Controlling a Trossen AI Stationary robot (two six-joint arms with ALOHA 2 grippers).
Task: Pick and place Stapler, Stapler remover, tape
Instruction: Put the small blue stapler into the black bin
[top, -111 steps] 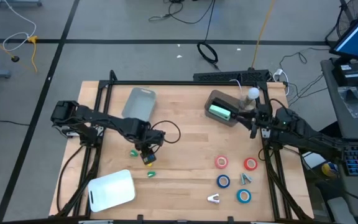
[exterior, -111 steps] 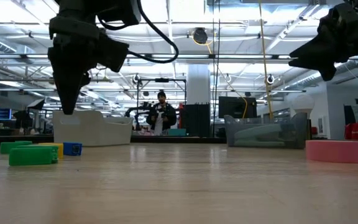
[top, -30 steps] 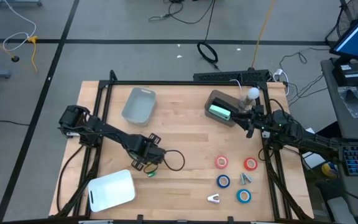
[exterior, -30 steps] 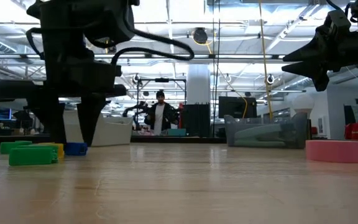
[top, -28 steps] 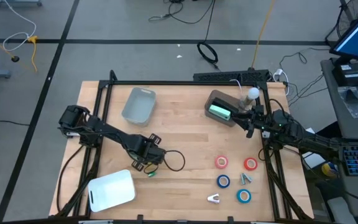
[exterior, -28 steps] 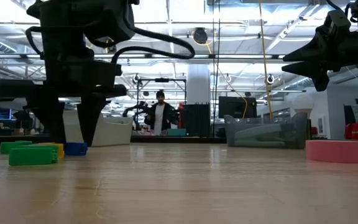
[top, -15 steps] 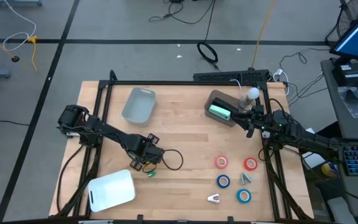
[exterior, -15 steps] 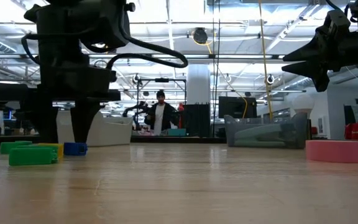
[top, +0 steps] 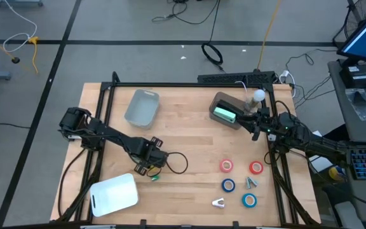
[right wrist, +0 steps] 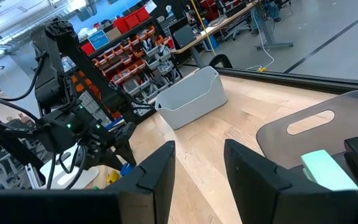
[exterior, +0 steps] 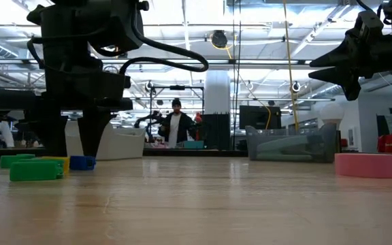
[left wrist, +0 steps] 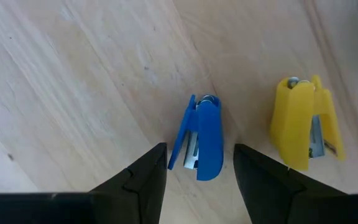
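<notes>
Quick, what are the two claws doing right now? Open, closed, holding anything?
Left gripper: open, down at the table, fingers on either side of the blue stapler, not closed on it.
Right gripper: open, empty, raised beside the grey bin.

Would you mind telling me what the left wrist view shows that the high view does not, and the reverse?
Only the left wrist view shows the blue stapler lying between the left gripper's open fingers, with a yellow stapler beside it. Only the high view shows the tape rolls, the two bins, the white lid and the right gripper waiting by the grey bin. Both show the wooden table.
</notes>
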